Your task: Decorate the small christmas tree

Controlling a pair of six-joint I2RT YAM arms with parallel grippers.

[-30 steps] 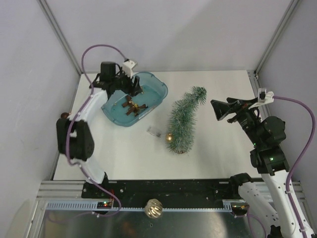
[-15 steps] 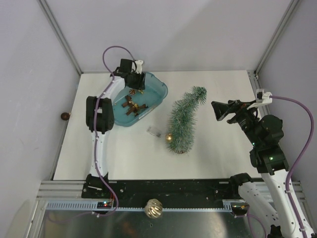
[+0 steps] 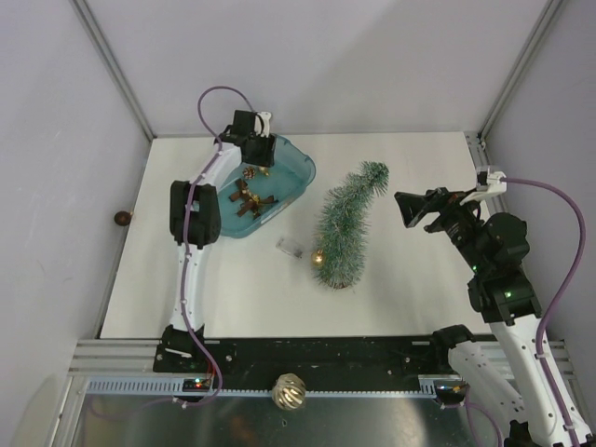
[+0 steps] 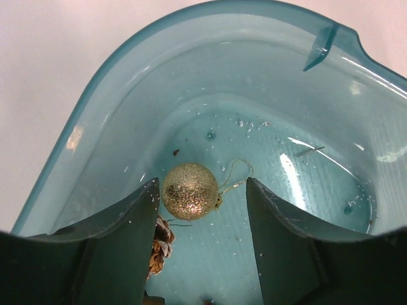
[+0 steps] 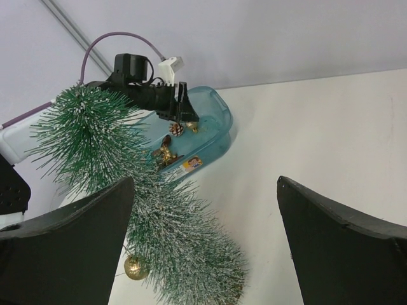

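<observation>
My left gripper [image 4: 201, 190], partly open inside the teal tub [image 4: 95, 121], straddles a gold bauble [image 4: 190, 191]. My right gripper [image 5: 205, 184] gapes wide, small christmas tree [image 5: 178, 235] ahead.

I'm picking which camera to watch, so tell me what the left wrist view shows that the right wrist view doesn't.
Only the left wrist view shows, close up, the gold glitter bauble with its thread loop, lying on the floor of the teal tub between the open fingers of the left pincer. Only the right wrist view shows the small christmas tree, a gold bauble at its lower end, and the open right pincer. Both show the teal tub, a pinecone and the left pincer.
</observation>
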